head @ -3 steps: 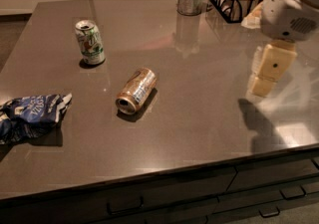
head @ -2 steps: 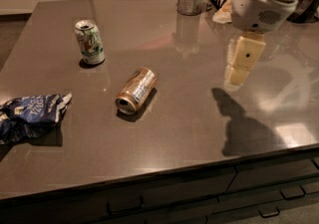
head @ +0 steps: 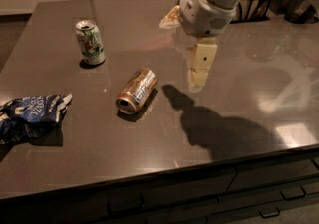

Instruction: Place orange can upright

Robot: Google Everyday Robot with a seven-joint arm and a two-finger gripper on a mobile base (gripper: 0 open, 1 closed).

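At the left edge lies a crumpled blue bag (head: 30, 116). Up and to its right, a green-and-white can (head: 90, 42) stands upright in the upper left. The orange can (head: 136, 90) lies on its side left of centre, apart from both, with nothing touching it. To its right the gripper (head: 201, 71) hangs below the white arm, above the table and near the can; it carries nothing, and it stands fully open. A wire basket (head: 254, 1) sits upper right. The table (head: 149, 158) is dark, glossy stone with drawers (head: 249, 188) beneath. The can's long axis runs lower left to upper right, one round end facing lower left.
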